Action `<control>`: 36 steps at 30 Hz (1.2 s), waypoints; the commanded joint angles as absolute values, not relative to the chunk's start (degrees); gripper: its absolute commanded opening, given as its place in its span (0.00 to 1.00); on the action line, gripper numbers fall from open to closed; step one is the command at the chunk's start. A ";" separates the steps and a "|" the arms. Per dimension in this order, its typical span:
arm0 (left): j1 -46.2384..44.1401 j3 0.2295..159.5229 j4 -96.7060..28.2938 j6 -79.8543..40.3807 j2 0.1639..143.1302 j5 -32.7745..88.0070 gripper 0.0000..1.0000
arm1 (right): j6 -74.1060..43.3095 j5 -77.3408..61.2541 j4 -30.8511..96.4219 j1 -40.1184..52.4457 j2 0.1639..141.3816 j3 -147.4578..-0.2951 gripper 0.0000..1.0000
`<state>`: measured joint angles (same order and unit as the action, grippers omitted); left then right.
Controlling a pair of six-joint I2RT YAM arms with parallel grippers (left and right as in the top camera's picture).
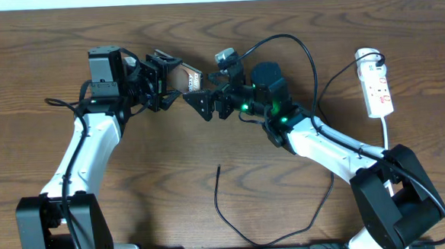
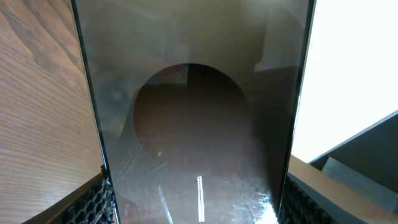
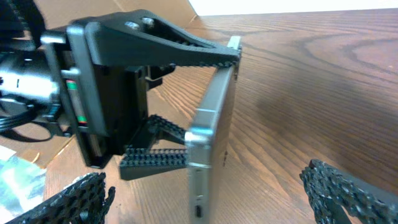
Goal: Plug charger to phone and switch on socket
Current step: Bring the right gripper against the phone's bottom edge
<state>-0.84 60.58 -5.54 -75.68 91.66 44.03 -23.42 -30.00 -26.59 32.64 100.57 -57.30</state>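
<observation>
Wood-grain table (image 1: 36,58) lies under everything; I'm using the phone (image 1: 190,82) as your ref point. Your left gripper (image 1: 167,82) is clamped on it: the jaws sit on the phone's opposite edges, and in the left wrist view the glossy brown face fills the space btwn both fingers (image 2: 93,200). From the right wrist cam you see the phone edge-on and tilted, w/ its silver metal rim toward you and a small slot in the rim's lower end. The phone is held clear of the table.

Your right gripper (image 1: 209,108) is just right of the phone and slightly toward the robot base. Its jaws are spread wide w/ nothing btwn them. Its two fingertips frame the phone's lower end in its own cam w/o touching it.

You'll find the charger (image 1: 219,208) lying loose on the table, well apart from the phone on the base side. Its thin black cable curves away toward the base, and its connector tip (image 1: 219,169) points up toward the phone. Neither gripper is touching it.

Far right of the phone, near the table edge, you have the socket (image 1: 377,82), a white strip w/ red marks and a white cord (image 1: 388,135). The switch position is too small to read.
</observation>
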 commanded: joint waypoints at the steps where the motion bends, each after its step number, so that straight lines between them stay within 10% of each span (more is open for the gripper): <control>1: -1.13 62.87 -4.34 -76.79 90.15 47.57 0.07 | -24.21 -27.68 -26.26 32.95 100.86 -58.35 0.99; 36: -6.74 62.87 -3.51 -76.60 90.11 48.16 0.07 | -26.33 -24.08 -26.37 32.95 100.86 -58.35 0.66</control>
<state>-6.50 60.60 -4.43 -76.53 91.66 46.61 -26.50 -24.62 -26.41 32.64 100.62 -57.30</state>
